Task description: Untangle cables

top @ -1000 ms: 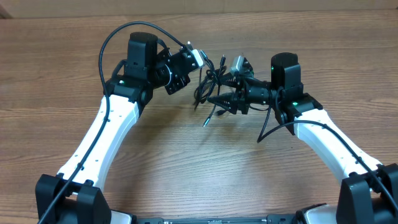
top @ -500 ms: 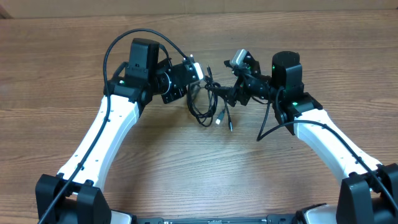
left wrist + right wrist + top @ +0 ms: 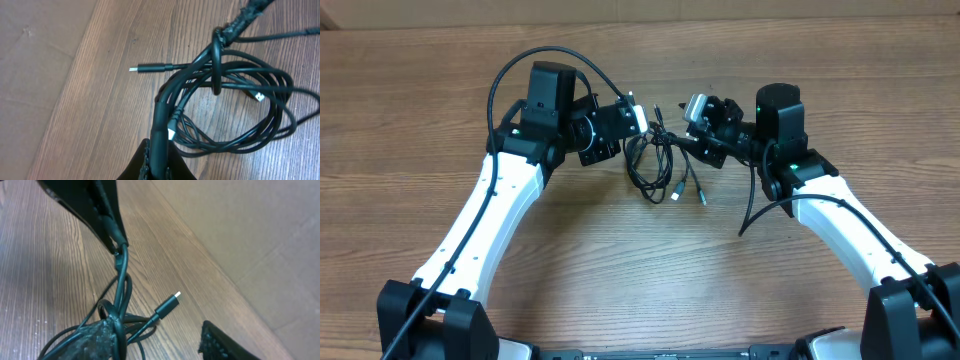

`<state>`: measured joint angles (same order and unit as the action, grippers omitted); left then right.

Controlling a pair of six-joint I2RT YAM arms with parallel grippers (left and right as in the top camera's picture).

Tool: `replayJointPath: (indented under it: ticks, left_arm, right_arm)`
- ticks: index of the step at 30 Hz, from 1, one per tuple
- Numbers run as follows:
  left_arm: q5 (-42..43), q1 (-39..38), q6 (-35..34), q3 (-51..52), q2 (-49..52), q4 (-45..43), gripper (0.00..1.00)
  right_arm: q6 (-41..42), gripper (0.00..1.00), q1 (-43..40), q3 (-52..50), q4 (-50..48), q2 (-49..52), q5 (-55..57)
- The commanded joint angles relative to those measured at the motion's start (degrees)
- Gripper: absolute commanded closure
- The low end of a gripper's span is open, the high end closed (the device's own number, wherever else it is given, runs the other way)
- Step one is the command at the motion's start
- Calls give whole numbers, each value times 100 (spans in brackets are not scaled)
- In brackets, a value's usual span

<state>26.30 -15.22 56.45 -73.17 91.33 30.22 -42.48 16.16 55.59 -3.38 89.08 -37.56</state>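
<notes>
The cables' loops and two plug ends now hang in the air between the arms. The left gripper [image 3: 159, 150] is clamped tight on one cable's end at the bundle's far left. The right gripper [image 3: 160, 340] stands part open (one finger [image 3: 97, 335] hooked through the loops, nothing pinched) above the wooden table [image 3: 620, 260].

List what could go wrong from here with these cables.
The left hand clamps one cable by its end, so pulling may tighten the tangle. A loop hooks one finger of the open right hand; it may slip off or snag. The loose USB-C plug may catch in the loops.
</notes>
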Motion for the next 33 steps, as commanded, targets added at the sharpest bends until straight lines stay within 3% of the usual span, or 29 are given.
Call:
replayJointPath:
  ticks: [1,9,19,25,33]
  left_arm:
    - [214,20,146,-92,17,-35,96]
    - [529,20,144,-92,17,-48,96]
    - [531,20,133,-92,17,-170,96]
    - [695,20,118,-92,17,-466,96]
    - [811,20,120,-92,17,-529,96]
  right_arm:
    - [-221,57,11,74,0,-127,-151]
    - [-306,65,13,74,4,-127,-369]
    - [-310,65,22,72,70,-127,-890]
    - [-1005,70,22,72,699,-127,-920]
    - [-1056,76,22,72,776,-127,-922]
